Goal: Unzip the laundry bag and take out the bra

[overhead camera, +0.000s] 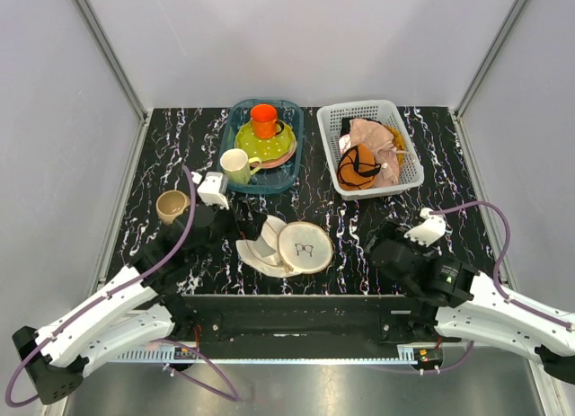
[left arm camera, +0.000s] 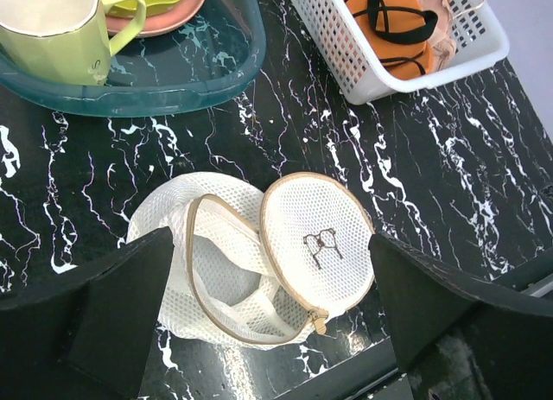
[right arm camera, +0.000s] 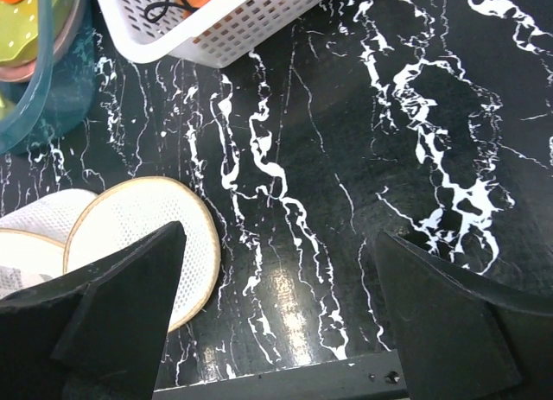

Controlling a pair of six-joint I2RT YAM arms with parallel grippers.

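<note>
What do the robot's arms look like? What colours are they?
Both the left arm and the right arm are white near their bases and black toward the tips. Each carries a small white box near the wrist, and a thin purple cable loops along each arm. The jaws are chunky matte-black wedges.

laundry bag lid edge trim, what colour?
Tan, edging the cream-white mesh of the laundry bag. It shows best in the left wrist view.
</note>
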